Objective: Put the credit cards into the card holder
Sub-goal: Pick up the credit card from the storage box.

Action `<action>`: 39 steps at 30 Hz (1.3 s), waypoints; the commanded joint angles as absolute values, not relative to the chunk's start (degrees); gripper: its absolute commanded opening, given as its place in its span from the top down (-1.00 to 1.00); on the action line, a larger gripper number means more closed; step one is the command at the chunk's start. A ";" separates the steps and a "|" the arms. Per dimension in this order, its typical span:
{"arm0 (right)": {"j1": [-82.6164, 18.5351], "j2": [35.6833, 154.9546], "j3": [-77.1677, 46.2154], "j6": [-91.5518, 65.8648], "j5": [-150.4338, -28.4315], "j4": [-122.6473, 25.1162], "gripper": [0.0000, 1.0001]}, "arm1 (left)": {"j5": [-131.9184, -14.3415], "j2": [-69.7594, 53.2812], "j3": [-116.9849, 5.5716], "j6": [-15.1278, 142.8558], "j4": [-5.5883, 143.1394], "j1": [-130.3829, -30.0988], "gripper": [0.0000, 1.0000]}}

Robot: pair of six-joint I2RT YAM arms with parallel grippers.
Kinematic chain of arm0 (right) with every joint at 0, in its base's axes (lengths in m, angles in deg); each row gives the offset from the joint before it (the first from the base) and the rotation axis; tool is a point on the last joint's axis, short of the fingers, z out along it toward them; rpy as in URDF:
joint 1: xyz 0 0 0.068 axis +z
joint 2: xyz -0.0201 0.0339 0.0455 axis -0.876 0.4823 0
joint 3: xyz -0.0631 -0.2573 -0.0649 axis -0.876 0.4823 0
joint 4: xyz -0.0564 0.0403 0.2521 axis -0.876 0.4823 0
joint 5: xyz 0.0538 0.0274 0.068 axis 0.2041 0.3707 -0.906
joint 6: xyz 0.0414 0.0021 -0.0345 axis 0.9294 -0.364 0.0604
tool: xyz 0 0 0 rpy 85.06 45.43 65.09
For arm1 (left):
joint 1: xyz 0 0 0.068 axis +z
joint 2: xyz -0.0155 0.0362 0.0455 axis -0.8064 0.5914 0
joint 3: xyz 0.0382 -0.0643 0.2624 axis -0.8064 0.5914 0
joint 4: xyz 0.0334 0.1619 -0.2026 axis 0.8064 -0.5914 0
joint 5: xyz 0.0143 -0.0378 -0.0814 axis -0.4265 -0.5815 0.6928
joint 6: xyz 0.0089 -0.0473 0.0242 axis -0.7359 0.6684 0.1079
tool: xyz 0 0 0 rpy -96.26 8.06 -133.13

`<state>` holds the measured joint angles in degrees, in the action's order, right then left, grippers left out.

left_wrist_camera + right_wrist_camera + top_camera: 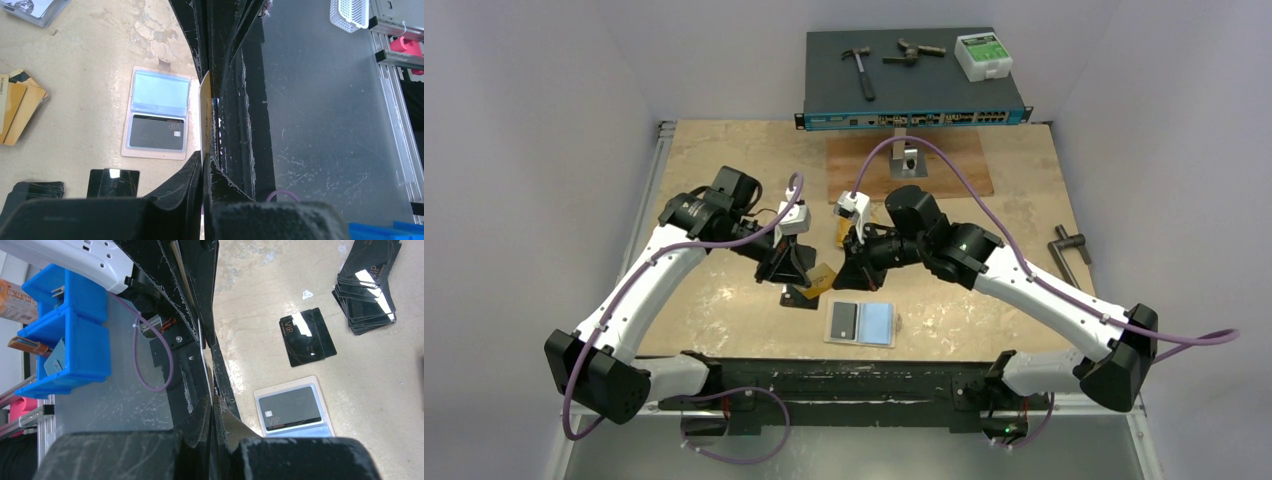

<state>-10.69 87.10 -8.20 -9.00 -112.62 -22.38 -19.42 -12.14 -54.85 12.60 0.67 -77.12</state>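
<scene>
On the L: tight pinch by L gripper (202,162) on one pale-gold credit card (204,112), edge-on to the wrist cam and sticking out past the tips, w/ more gold cards (17,112) fanned loose on the table (90,60) and a black square piece (113,183) nearby. In the middle, near the table's front edge: card holder (879,322) open flat, dark card (843,320) in one pocket, light-blue pocket beside it. On the R: R gripper (212,405) fully closed, thin edge of the same gold card visible btwn the fingers, tips over the table near the card holder.
</scene>
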 commanded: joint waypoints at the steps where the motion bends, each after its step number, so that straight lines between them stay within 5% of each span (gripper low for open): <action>1: -10.59 87.05 -11.45 -10.78 -111.43 -22.29 1.00 | -16.07 -13.08 -54.92 13.65 0.75 -76.86 1.00; 6: -10.55 83.72 -8.44 -8.14 -110.24 -28.14 0.93 | -13.75 -14.69 -53.87 18.53 4.90 -76.86 1.00; 11: -10.78 75.40 3.09 1.99 -104.07 -41.45 0.10 | -11.40 -16.62 -50.83 34.51 17.32 -76.77 1.00; 18: -11.85 66.19 16.13 13.89 -99.26 -59.40 -0.19 | -9.23 -17.63 -47.48 62.50 39.96 -75.98 1.00; 24: -11.86 68.01 20.65 20.34 -98.27 -73.11 -0.18 | -9.45 -17.54 -42.89 80.93 56.85 -75.98 1.00; 31: -11.86 72.35 20.16 24.08 -96.51 -81.58 -0.07 | -9.54 -18.06 -41.38 81.99 57.87 -75.98 1.00; 39: -11.88 73.04 22.47 27.94 -94.93 -85.86 0.64 | -10.01 -17.53 -40.77 84.00 59.85 -75.92 1.00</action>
<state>-11.74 73.94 21.04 25.20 -97.32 -80.52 -10.80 -16.80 -41.36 81.30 56.26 -76.26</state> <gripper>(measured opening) 0.222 0.006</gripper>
